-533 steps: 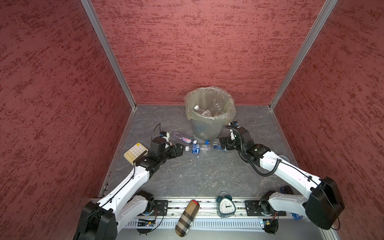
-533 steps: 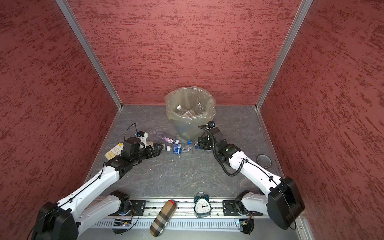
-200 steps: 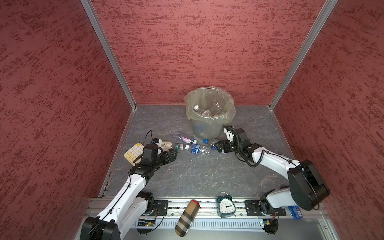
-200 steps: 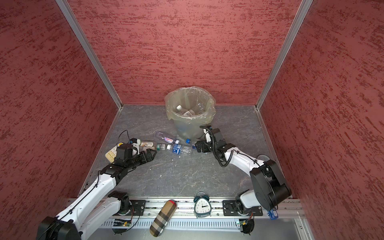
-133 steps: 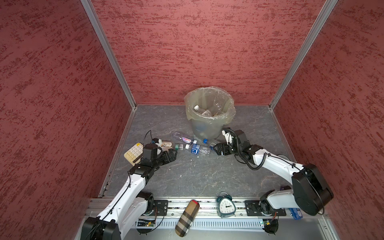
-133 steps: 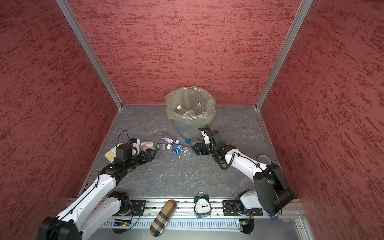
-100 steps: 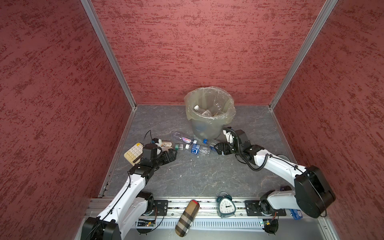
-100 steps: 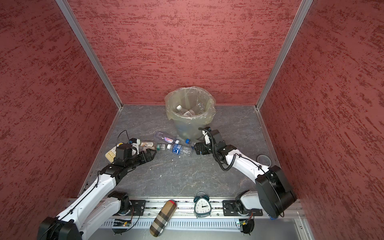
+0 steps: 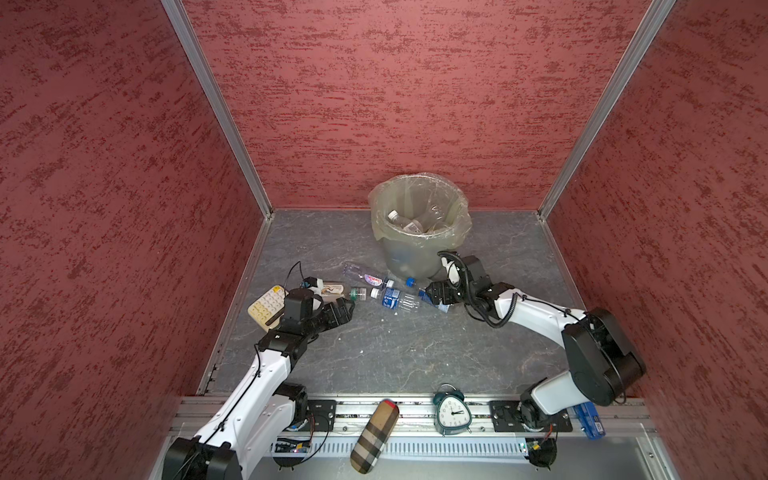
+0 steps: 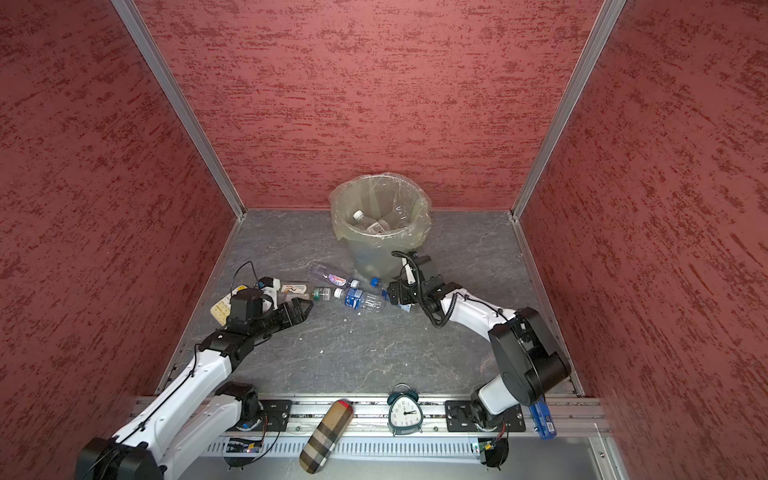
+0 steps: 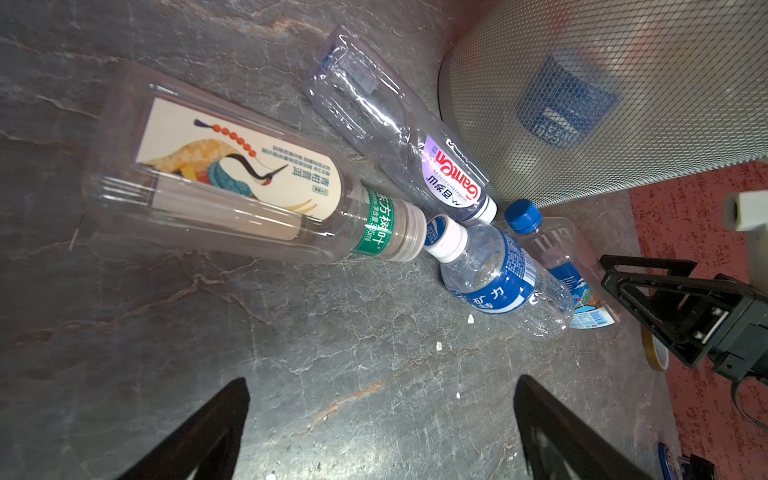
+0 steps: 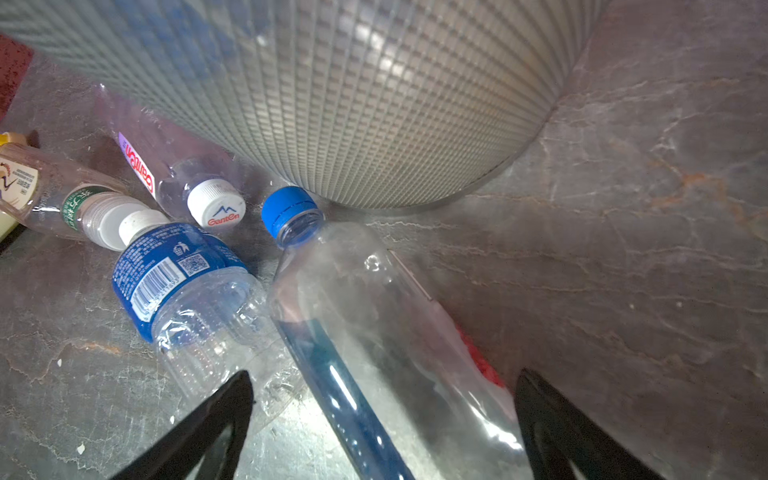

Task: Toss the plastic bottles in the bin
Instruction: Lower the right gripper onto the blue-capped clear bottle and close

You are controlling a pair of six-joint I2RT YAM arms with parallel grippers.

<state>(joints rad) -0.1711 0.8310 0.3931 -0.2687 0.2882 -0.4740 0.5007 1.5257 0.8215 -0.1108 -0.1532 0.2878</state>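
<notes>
On the surface [image 9: 395, 353], one grey, bag-lined bin [image 9: 405, 264] stood at the rear, holding several bottles [image 9: 394, 215]. The right end effector [image 12: 384, 373], spread wide, straddled the blue-capped bottle [image 12: 374, 291] without clasping it. The left end effector [image 11: 381, 380], equally spread, held nothing. Four clear capped bottles [image 11: 498, 282] lay at the bin's base.

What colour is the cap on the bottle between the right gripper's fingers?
Blue. The cap shows best in the right wrist view.
</notes>
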